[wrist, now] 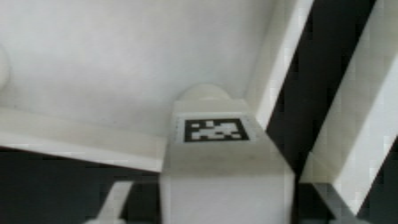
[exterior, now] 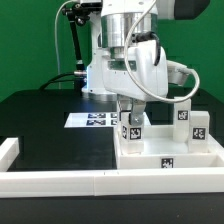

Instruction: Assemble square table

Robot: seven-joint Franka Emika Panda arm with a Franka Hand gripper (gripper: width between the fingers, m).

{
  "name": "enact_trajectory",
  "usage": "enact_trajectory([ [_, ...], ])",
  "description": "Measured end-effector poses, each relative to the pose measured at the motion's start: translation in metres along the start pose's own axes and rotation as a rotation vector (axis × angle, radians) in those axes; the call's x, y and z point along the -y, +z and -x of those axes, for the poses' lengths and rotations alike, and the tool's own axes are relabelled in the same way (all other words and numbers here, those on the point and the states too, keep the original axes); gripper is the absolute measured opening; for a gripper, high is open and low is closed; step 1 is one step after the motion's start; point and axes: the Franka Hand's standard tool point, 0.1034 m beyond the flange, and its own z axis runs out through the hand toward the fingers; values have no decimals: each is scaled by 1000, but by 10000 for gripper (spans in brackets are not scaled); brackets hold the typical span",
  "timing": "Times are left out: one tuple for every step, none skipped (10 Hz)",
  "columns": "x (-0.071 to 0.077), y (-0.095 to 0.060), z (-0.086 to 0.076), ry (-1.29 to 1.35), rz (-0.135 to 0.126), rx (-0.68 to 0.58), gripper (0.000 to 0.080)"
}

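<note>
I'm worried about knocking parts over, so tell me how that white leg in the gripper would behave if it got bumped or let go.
The leg looks like rigid moulded plastic, so probably stiff, not floppy. It stands tall and narrow on the tabletop, so it may tip if nudged unattached. Its smooth white faces could be slippery between the gripper fingers.

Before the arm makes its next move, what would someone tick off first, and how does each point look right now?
1. Gripper is holding a small white tagged leg block: ok, the block sits between the fingers in the wrist view.
2. Held leg is upright: ok.
3. Large white square tray-like plastic tabletop lies flat against the long white border rail: not ok, there is a gap between them.
4. Held leg is seated in the tabletop: cannot tell, its foot is hidden.
5. Two other white leg blocks stand upright on the tabletop: ok.
6. Flat printed marker board is apart from the gripper: ok.
</note>
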Motion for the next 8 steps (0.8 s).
enact_trajectory([
  [0,0,0,0,0,0,297],
  [0,0,0,-18,0,0,495],
  [-1,0,-1,-96,4,2,495],
  [-1,0,-1,-130,6,4,621],
  [-1,1,-1,-230,6,3,642],
  [0,1,-4,-340,-3,1,642],
  [0,0,-9,-392,-16,-3,649],
  [1,0,-8,-470,-14,-6,649],
])
